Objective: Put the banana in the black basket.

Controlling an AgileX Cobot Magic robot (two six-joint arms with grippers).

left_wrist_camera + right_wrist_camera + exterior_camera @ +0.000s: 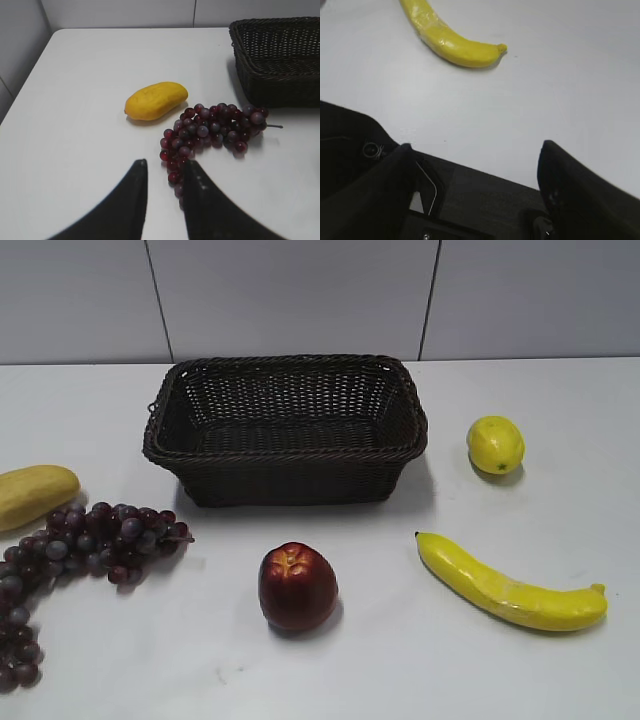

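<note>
Nothing is done yet: the right gripper is held wide apart over bare table, the left gripper partly open and empty, the banana is still lying on the table, and behind it the black basket is seen empty.

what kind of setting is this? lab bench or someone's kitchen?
Most likely a lab test bench: a bare white table against plain grey wall panels, with glossy, fake-looking fruit laid out around a black basket, such as the banana and grapes.
</note>
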